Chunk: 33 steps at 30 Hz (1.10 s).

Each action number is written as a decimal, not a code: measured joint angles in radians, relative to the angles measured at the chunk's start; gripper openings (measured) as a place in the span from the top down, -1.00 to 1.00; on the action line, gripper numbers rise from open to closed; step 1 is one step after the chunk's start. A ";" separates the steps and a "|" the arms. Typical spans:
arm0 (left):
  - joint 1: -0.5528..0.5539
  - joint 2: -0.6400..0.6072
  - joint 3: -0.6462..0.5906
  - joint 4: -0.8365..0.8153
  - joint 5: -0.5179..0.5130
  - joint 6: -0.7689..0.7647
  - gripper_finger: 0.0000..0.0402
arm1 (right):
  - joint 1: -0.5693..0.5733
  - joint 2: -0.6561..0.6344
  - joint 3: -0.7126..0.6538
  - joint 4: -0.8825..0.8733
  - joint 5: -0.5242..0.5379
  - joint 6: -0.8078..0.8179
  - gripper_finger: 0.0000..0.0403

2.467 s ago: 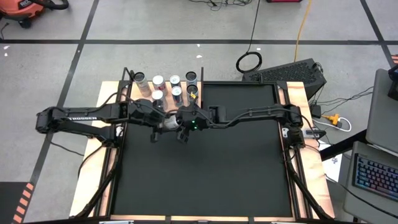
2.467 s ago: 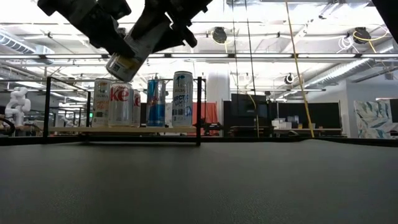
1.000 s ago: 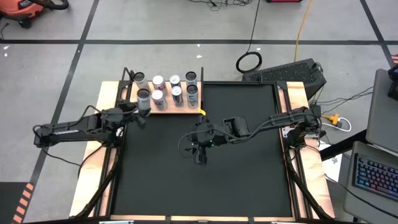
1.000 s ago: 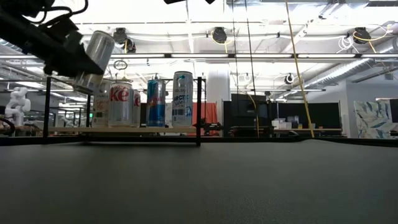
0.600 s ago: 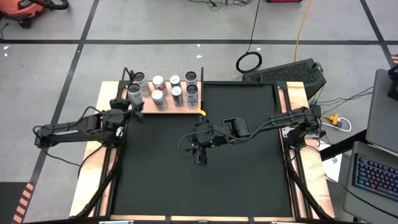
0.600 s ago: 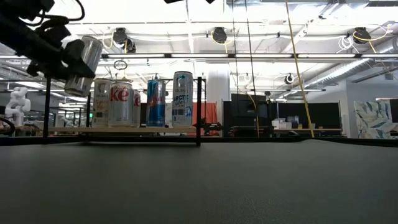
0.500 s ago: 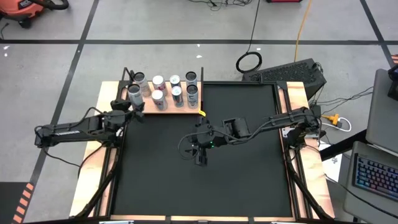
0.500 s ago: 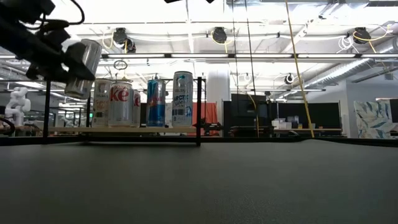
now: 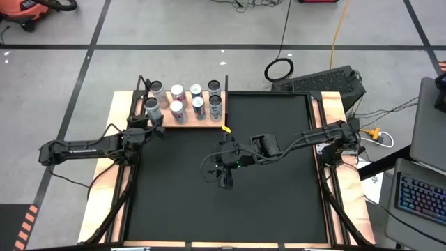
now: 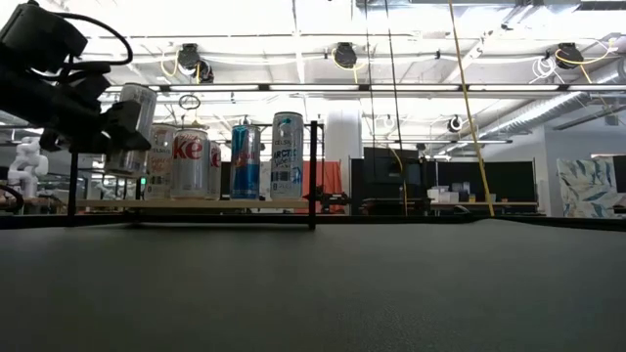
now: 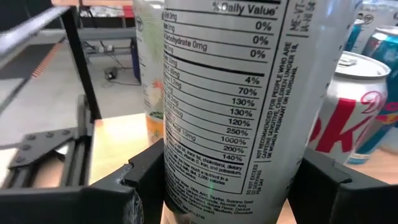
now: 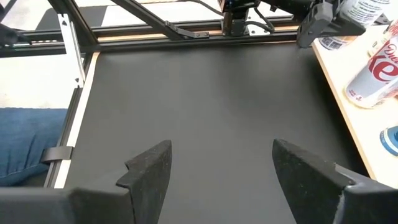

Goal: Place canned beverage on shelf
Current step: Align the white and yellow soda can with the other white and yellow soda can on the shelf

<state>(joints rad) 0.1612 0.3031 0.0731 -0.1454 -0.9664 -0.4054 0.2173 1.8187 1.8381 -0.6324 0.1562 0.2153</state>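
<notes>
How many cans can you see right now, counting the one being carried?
8. Four back-row cans and three front-row cans stand on the shelf; the left end effector holds the eighth can over its left end. More could be hidden.

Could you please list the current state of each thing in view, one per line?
Left gripper: jaws shut on the silver can, at the shelf's left end.
Silver can: held, tilted, above the board.
Shelf: loaded with standing cans.
Diet Coke can: upright on the shelf.
Right gripper: jaws open, empty, over the black mat.
</notes>
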 joint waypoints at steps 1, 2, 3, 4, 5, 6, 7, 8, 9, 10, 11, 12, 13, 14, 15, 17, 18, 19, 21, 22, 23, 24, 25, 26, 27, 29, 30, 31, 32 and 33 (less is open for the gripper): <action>0.000 0.000 0.000 0.000 -0.009 0.011 -0.23 | 0.000 0.000 0.000 0.002 0.000 0.000 -0.28; 0.000 0.000 0.000 0.001 -0.011 0.019 -0.23 | 0.000 0.000 0.000 0.006 0.000 0.000 -0.28; 0.000 0.000 0.000 0.002 -0.011 0.019 -0.23 | 0.000 0.000 0.000 0.008 0.000 0.000 -0.28; 0.000 0.000 0.000 0.002 -0.011 0.019 -0.23 | 0.000 0.000 0.000 0.009 0.000 0.000 -0.28; 0.000 0.000 0.000 0.005 -0.011 0.019 -0.23 | 0.000 0.000 0.000 0.013 0.000 0.000 -0.28; 0.000 0.000 0.000 0.011 -0.012 0.019 -0.23 | 0.000 0.000 0.000 0.018 0.000 0.000 -0.28; 0.000 0.000 0.000 0.022 -0.013 0.018 -0.23 | 0.000 0.001 0.000 0.019 0.000 0.000 -0.28; 0.000 0.000 0.000 0.039 -0.014 0.018 -0.23 | 0.000 0.001 0.000 0.021 0.000 0.000 -0.28; 0.000 0.000 0.000 0.063 -0.015 0.019 -0.23 | 0.000 0.001 0.000 0.023 0.000 0.000 -0.28; 0.000 0.000 0.000 0.090 -0.015 0.019 -0.23 | 0.000 0.001 0.000 0.023 0.000 0.000 -0.28; 0.000 0.000 0.000 0.115 -0.016 0.020 -0.23 | 0.000 0.001 0.000 0.022 0.000 0.000 -0.28; 0.000 0.000 0.000 0.133 -0.017 0.024 -0.23 | 0.000 0.001 0.000 0.022 0.000 0.000 -0.28; 0.000 0.000 0.000 0.147 -0.021 0.032 -0.23 | 0.000 0.001 0.000 0.022 0.000 0.000 -0.28; 0.000 0.000 0.000 0.154 -0.028 0.047 -0.23 | 0.000 0.001 0.000 0.022 0.000 0.000 -0.28; 0.000 0.000 0.000 0.154 -0.039 0.056 -0.23 | 0.000 0.001 0.000 0.022 0.000 0.000 -0.28; 0.000 0.001 0.000 0.155 -0.062 0.073 -0.23 | 0.000 0.001 0.000 0.022 0.000 0.000 -0.28; 0.000 0.003 0.000 0.158 -0.068 0.074 -0.23 | 0.000 0.001 0.000 0.022 0.000 0.000 -0.28; 0.000 0.004 0.000 0.162 -0.071 0.073 -0.23 | 0.000 0.001 0.000 0.022 0.000 -0.003 -0.28; 0.000 0.010 0.000 0.165 -0.071 0.073 -0.23 | 0.000 0.001 0.000 0.022 0.000 -0.016 -0.28; 0.001 0.016 0.000 0.163 -0.073 0.073 -0.23 | 0.000 0.001 0.000 0.022 0.000 -0.019 -0.28; 0.001 0.022 0.000 0.162 -0.078 0.073 -0.23 | 0.000 0.001 0.000 0.022 0.000 -0.019 -0.28; 0.001 0.030 0.000 0.162 -0.085 0.073 -0.23 | 0.000 0.001 0.000 0.022 0.000 -0.019 -0.28; 0.001 0.038 0.000 0.162 -0.090 0.073 -0.23 | 0.000 0.001 0.000 0.022 0.000 -0.019 -0.28; 0.001 0.049 0.000 0.162 -0.091 0.072 -0.23 | 0.000 0.001 0.000 0.022 0.000 -0.019 -0.28; 0.001 0.060 0.000 0.162 -0.091 0.071 -0.23 | 0.000 0.001 0.000 0.022 0.000 -0.020 -0.28; 0.001 0.083 0.000 0.161 -0.090 0.066 -0.23 | 0.000 0.001 0.000 0.022 0.000 -0.020 -0.28; 0.001 0.095 0.000 0.161 -0.091 0.049 -0.23 | 0.000 0.001 0.000 0.022 0.000 -0.020 -0.28; 0.001 0.105 0.000 0.161 -0.095 0.027 -0.23 | 0.000 0.001 0.000 0.022 0.000 -0.020 -0.28; 0.001 0.117 0.000 0.160 -0.103 0.009 -0.23 | 0.000 0.001 0.000 0.021 0.000 -0.020 -0.28; 0.001 0.128 0.000 0.160 -0.115 -0.005 -0.23 | 0.000 0.001 0.000 0.021 0.000 -0.021 -0.28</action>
<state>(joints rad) 0.1623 0.4315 0.0731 0.0149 -1.0814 -0.4105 0.2173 1.8194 1.8378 -0.6109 0.1562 0.1940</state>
